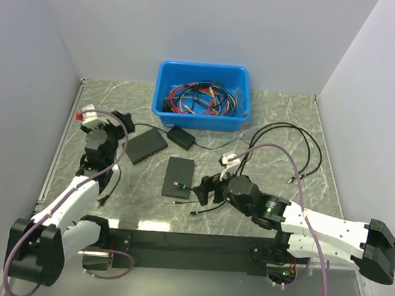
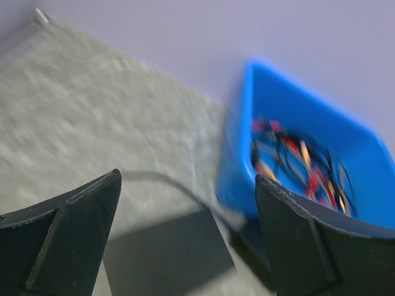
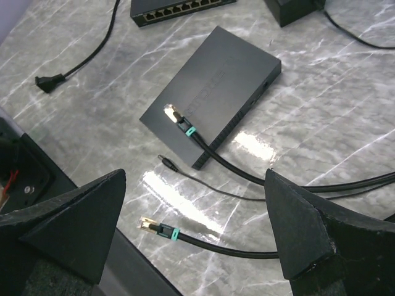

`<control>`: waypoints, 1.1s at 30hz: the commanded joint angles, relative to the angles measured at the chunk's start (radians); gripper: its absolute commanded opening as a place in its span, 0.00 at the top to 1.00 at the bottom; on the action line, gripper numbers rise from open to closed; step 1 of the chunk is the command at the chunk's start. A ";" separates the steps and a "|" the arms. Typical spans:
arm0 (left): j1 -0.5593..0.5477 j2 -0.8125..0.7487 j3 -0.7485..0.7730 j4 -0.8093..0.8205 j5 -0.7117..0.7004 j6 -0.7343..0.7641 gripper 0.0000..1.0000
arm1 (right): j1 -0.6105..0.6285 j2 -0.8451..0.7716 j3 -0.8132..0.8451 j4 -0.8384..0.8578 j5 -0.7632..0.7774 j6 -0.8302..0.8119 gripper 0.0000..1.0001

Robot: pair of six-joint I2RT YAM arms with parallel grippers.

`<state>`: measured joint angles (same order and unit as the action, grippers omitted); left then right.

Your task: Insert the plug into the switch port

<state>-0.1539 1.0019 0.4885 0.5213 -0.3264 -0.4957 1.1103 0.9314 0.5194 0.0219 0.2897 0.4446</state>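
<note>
Two black plugs with brass tips show in the right wrist view. One plug (image 3: 174, 115) lies on top of a flat black switch (image 3: 222, 74), also seen from above (image 1: 175, 184). The other plug (image 3: 150, 226) lies on the table near the front edge (image 1: 193, 214). My right gripper (image 3: 194, 179) is open and empty, hovering above them (image 1: 205, 188). A second switch (image 1: 147, 146) shows its row of ports (image 3: 179, 8). My left gripper (image 2: 188, 179) is open and empty above that switch (image 2: 166, 246), at the far left (image 1: 121, 120). The left wrist view is blurred.
A blue bin (image 1: 202, 96) of red, blue and black cables stands at the back. A black adapter (image 1: 181, 137) lies in front of it. A thin cable with a barrel tip (image 3: 165, 162) and a power cord end (image 3: 49, 80) lie on the marble table. Walls enclose three sides.
</note>
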 commanded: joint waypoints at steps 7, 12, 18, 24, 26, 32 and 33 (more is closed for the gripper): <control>-0.213 -0.203 -0.083 -0.237 0.138 -0.064 0.08 | 0.008 0.079 0.102 -0.014 0.121 -0.009 0.00; -0.268 -0.154 -0.085 -0.256 0.136 -0.047 0.10 | -0.020 0.188 0.206 -0.074 0.192 0.013 0.00; -0.323 -0.079 -0.030 -0.309 0.109 -0.015 0.16 | -0.233 0.300 0.307 -0.065 0.009 0.017 0.02; -0.329 -0.088 -0.065 -0.345 0.027 -0.027 0.16 | -0.299 0.365 0.327 -0.030 -0.050 -0.007 0.03; -0.331 -0.104 -0.074 -0.356 0.017 -0.046 0.16 | -0.293 0.359 0.295 -0.023 -0.093 -0.015 0.04; -0.329 -0.106 -0.062 -0.412 -0.054 -0.092 0.16 | -0.201 0.378 0.211 0.010 -0.097 0.005 0.05; -0.331 -0.103 -0.057 -0.423 -0.057 -0.101 0.16 | -0.188 0.392 0.211 0.006 -0.087 0.011 0.05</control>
<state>-0.4797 0.9062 0.4099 0.1364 -0.3252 -0.5560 0.8845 1.3018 0.7456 -0.0021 0.2092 0.4477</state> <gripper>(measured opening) 0.843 0.956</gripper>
